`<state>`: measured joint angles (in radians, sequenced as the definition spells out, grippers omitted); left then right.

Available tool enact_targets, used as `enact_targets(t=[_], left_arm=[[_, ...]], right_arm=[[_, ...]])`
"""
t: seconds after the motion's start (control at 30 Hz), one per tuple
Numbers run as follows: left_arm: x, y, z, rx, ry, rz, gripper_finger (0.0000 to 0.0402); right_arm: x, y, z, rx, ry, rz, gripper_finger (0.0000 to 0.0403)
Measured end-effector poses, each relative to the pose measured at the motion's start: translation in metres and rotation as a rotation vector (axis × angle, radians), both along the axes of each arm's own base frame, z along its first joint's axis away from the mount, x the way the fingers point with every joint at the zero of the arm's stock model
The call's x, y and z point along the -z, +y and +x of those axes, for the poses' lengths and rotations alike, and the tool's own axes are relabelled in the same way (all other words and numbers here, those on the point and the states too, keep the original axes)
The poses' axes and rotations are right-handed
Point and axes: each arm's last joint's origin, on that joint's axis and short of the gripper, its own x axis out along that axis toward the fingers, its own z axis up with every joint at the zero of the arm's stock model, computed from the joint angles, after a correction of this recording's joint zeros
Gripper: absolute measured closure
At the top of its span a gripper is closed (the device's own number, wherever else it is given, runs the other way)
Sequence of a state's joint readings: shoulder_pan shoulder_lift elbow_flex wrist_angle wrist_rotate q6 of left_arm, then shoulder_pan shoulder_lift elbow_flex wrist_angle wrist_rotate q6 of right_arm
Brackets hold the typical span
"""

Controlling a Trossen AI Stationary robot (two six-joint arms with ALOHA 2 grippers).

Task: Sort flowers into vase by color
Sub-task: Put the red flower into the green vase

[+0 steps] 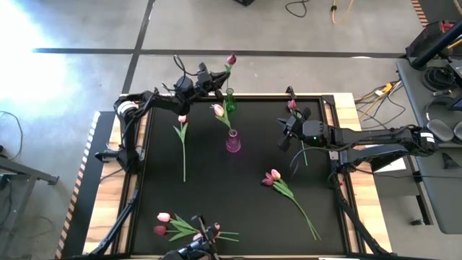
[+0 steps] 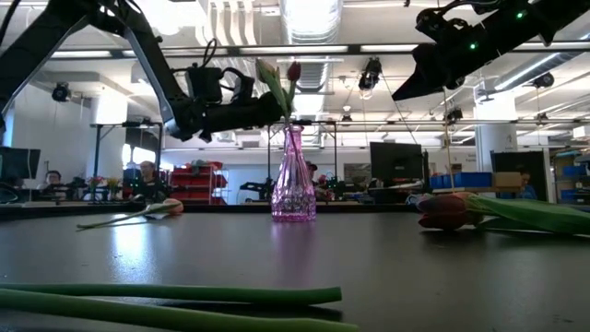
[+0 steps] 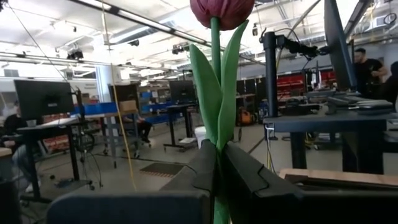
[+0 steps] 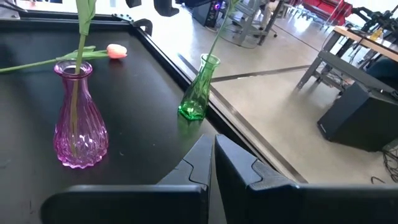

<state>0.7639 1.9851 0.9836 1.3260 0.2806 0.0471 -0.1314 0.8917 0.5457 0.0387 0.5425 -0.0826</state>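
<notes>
One dark tulip (image 3: 222, 9) clamped in left gripper (image 3: 214, 163), seemingly above green vase (image 1: 229, 102).

Ribbed pink vase (image 4: 73, 118); green vase (image 4: 198, 87); maroon tulip (image 3: 221, 11); black table (image 1: 238, 195).

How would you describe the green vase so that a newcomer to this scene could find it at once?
Start at the black table and go to its far edge. The green vase stands there, just beyond the pink vase, under the left gripper, which is shut on a dark red tulip. It is the slimmer, green glass one, closest to the edge.
</notes>
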Motion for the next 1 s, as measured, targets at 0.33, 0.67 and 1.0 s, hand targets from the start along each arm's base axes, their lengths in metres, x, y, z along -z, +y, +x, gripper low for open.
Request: enact_targets(t=[0.33, 0.67, 1.0], left_arm=[[0.002, 0.000, 0.000, 0.000, 0.013, -0.013, 0.0366], [0.003, 0.000, 0.000, 0.000, 0.016, -0.016, 0.0312], [0.016, -0.007, -0.007, -0.011, 0.072, -0.015, 0.0286]], right_arm=[[0.000, 0.000, 0.000, -0.003, 0.006, -0.007, 0.0390], [0.000, 0.000, 0.000, -0.005, 0.009, -0.011, 0.0390], [0.000, 0.000, 0.000, -0.005, 0.009, -0.011, 0.0390]])
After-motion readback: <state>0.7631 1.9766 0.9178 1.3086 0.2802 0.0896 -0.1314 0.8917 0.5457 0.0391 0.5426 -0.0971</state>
